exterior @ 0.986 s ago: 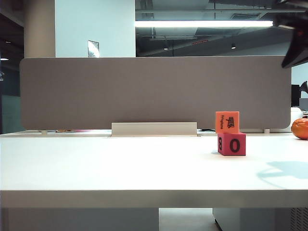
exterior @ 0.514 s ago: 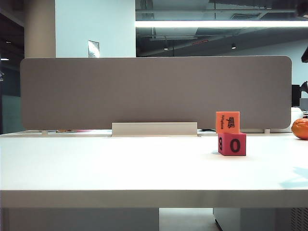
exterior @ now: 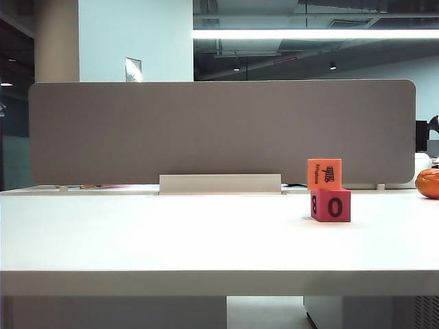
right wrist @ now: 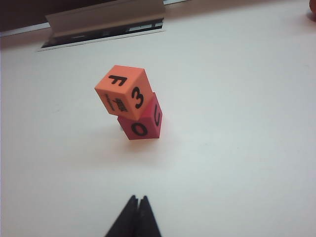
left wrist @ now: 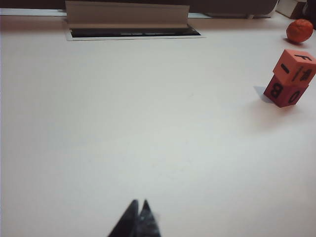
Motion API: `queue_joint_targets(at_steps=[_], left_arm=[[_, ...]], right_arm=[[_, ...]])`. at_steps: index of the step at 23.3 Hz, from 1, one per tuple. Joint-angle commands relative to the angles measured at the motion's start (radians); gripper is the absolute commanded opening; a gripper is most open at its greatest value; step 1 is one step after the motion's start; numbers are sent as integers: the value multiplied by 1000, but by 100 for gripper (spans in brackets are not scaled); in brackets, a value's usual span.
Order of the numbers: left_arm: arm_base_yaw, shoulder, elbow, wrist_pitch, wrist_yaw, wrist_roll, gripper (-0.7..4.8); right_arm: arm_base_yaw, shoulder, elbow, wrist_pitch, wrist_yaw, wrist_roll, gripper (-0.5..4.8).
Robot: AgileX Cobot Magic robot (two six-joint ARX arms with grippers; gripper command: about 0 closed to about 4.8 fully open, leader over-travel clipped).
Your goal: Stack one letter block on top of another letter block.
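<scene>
The orange letter block (exterior: 324, 173) with the xylophone drawing rests on top of the red-pink block (exterior: 330, 205) marked "O" and "B", at the table's right. Both blocks show in the right wrist view, the orange one (right wrist: 123, 91) sitting turned on the red-pink one (right wrist: 143, 123), and in the left wrist view as orange (left wrist: 296, 67) over red-pink (left wrist: 283, 92). My right gripper (right wrist: 138, 199) is shut and empty, well back from the stack. My left gripper (left wrist: 139, 203) is shut and empty over bare table, far from the blocks. Neither arm shows in the exterior view.
A grey partition (exterior: 219, 130) runs along the back of the white table (exterior: 171, 240), with a cable tray lid (exterior: 219, 184) at its foot. An orange pumpkin-like ball (exterior: 429, 182) sits at the far right edge.
The right arm, seen at the upper right corner a second ago, has withdrawn out of the exterior view and its shadow has left the table. The stacked blocks have not moved.
</scene>
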Motion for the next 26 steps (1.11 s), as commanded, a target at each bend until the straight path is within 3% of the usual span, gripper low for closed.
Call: queue_joint_targets(at_steps=[1, 5, 13, 17, 21, 26], left_arm=[[0, -1, 4, 6, -1, 3, -6], [0, -1, 4, 7, -1, 4, -6], [0, -1, 4, 6, -1, 3, -6], [0, -1, 4, 7, 0, 3, -6], [0, -1, 4, 6, 0, 3, -6], [0, -1, 4, 6, 0, 4, -6]], right_arm=[[2, -2, 4, -11, -1, 4, -1], [1, -2, 4, -61, 3, 1, -1], [1, -2, 1, -39, 30, -127, -1], [2, -3, -66, 92, 16, -118, -1], [2, -168, -272, 307, 3, -75, -1], [2, -320, -352, 313, 2, -75, -1]])
